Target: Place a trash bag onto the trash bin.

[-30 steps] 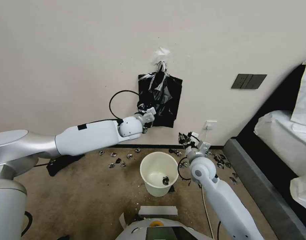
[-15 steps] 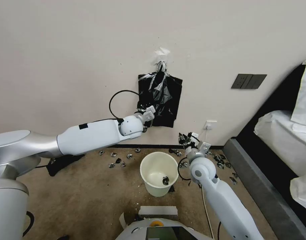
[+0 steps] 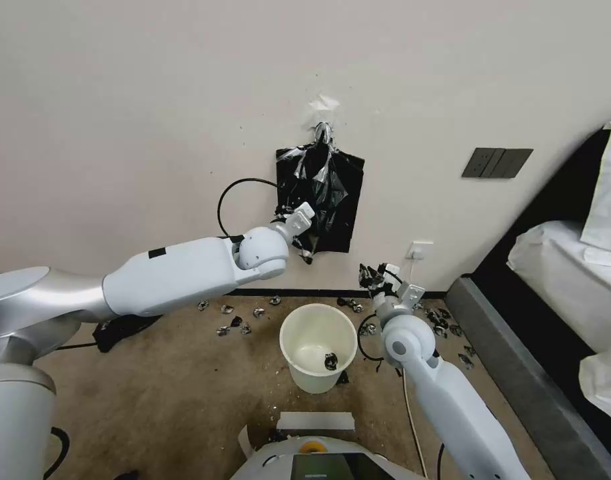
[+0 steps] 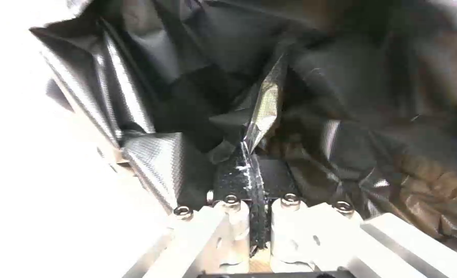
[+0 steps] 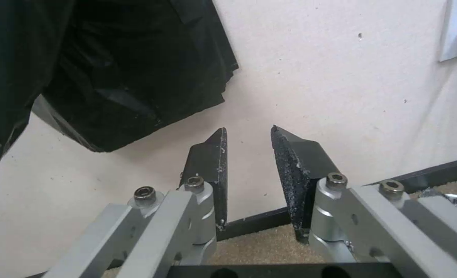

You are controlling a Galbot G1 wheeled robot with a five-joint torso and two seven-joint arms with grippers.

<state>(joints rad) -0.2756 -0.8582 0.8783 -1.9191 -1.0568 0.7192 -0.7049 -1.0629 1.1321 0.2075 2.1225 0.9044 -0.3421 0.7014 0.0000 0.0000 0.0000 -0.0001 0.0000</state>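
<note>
Up against the wall, above and behind the trash bin (image 3: pixel 318 347), the left gripper (image 3: pixel 304 217) has its jaws closed on a fold of the trash bag (image 3: pixel 322 193), which hangs from a silver clip (image 3: pixel 323 132). Beside the bin's right rim, the right gripper (image 3: pixel 377 277) hovers with jaws slightly parted, holding nothing.

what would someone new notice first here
The left gripper reaches up to the wall and is pinched shut on a fold of the trash bag hanging from a silver clip. Below on the carpet stands the trash bin, unlined, with the right gripper open beside it.
</note>
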